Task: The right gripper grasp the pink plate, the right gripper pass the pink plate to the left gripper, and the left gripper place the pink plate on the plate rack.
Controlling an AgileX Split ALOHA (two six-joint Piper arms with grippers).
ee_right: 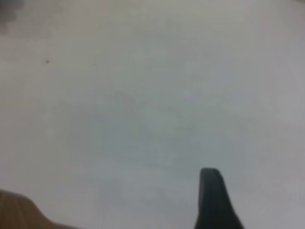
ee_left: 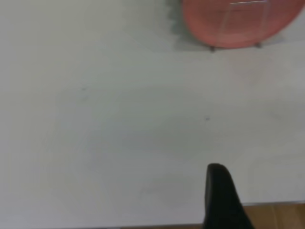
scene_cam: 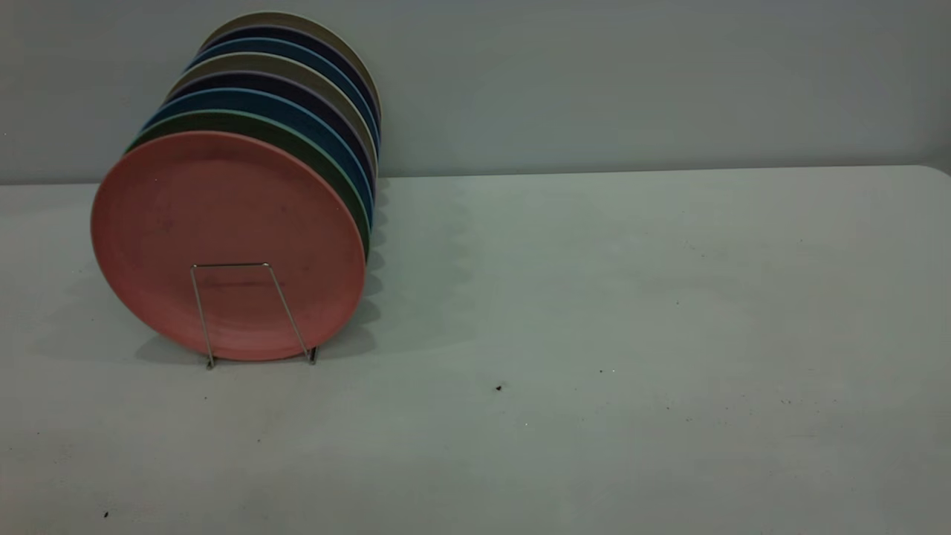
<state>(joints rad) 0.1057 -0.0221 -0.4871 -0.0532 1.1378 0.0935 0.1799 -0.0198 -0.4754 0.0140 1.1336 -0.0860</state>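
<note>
The pink plate (scene_cam: 223,238) stands upright at the front of the plate rack (scene_cam: 230,264), leaning behind the front wire loop. It also shows far off in the left wrist view (ee_left: 238,24), with the rack's feet (ee_left: 212,47) under it. Neither arm shows in the exterior view. Only a black tip of my left gripper (ee_left: 219,191) shows, above the bare table near its edge and well away from the plate. Only a black tip of my right gripper (ee_right: 212,191) shows, over bare table with no plate near it.
Behind the pink plate stand several more plates in the rack: a green one (scene_cam: 297,145), blue ones, dark ones and beige ones. A grey wall (scene_cam: 594,82) rises behind the table. A wooden floor (ee_left: 276,217) shows past the table edge.
</note>
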